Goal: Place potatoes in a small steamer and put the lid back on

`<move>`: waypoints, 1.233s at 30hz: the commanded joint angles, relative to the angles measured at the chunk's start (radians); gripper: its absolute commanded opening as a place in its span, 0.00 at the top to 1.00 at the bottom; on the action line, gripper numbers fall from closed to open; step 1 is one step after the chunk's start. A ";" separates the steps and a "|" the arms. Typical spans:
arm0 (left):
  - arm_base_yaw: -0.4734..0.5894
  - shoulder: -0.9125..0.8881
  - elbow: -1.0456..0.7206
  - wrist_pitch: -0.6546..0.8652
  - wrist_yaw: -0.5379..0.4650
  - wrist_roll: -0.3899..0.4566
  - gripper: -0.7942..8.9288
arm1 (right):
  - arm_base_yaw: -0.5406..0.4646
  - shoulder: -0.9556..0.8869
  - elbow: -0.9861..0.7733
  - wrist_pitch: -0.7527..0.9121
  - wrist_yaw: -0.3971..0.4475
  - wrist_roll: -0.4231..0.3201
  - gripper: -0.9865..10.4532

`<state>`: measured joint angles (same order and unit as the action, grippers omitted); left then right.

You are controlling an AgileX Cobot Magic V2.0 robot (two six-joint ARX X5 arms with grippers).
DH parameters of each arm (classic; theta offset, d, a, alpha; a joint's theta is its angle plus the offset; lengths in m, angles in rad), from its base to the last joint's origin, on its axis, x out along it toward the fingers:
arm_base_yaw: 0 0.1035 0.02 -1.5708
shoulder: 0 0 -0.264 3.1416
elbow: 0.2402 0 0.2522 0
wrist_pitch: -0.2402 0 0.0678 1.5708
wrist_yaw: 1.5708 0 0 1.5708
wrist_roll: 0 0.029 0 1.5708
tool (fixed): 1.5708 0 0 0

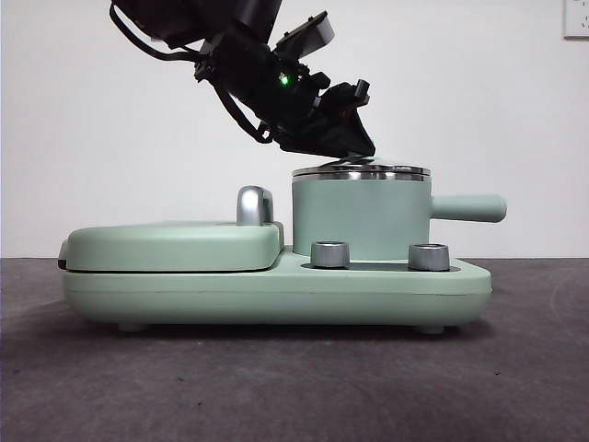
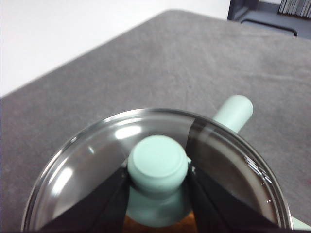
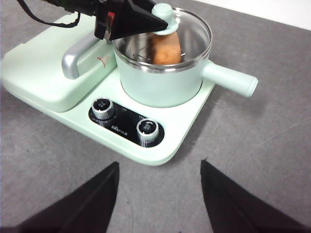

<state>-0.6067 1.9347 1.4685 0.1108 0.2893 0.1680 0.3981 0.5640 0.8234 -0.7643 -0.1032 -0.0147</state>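
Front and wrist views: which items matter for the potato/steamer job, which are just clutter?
In play: potato inside small steamer; lid, its knob gripped by left gripper.

Not in play: griddle cover, two dials, right gripper, open, waiting.

Lid and left tool seemingly block steamer mouth.

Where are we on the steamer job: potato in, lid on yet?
Done: the potato sits inside the steamer. In hand: the left end effector grips the knob of the lid, which is over the steamer's rim; the right wrist view shows it flat, fully seated. Left: release the lid. The right end effector waits open, away from the cooker.
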 commanded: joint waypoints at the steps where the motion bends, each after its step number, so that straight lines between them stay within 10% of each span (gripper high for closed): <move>1: -0.012 -0.018 0.018 0.001 0.003 -0.001 0.69 | 0.005 0.003 0.006 -0.007 0.003 -0.004 0.69; 20: 0.072 -0.313 0.007 -0.342 0.003 -0.279 0.63 | 0.005 0.003 0.006 -0.008 -0.001 0.003 0.69; 37: 0.192 -0.721 -0.328 -0.381 0.003 -0.282 0.63 | 0.005 0.003 0.006 -0.028 -0.005 0.008 0.69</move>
<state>-0.4133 1.2263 1.1492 -0.2749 0.2901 -0.1078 0.3981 0.5640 0.8234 -0.7971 -0.1055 -0.0132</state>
